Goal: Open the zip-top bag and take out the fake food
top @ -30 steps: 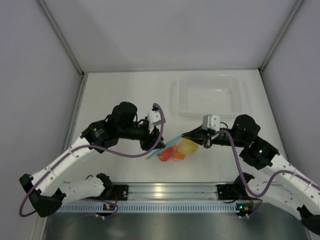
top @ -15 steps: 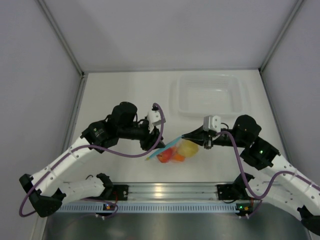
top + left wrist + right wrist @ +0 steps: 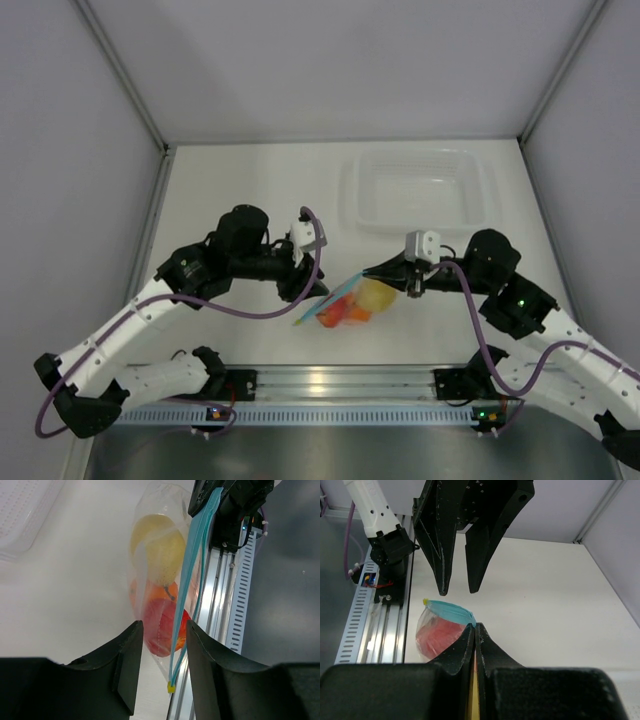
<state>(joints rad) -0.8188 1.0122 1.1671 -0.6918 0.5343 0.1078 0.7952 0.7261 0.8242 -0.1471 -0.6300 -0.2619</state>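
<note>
A clear rigid tray (image 3: 352,190) sits on the white table (image 3: 240,180), toward the far right corner and just short of the back wall (image 3: 330,70). Its floor looks dimpled in the left wrist view (image 3: 20,515), though the overhead view is too washed out to confirm. An aluminium rail (image 3: 330,382) runs along the near edge, with a white slotted strip (image 3: 330,415) beside it.

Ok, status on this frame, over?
Right gripper shut on the zip strip end. Left gripper open, jaws just short of the strip, not gripping. Fake food all inside zip-top bag. Clear tray well apart, nothing blocking.
</note>
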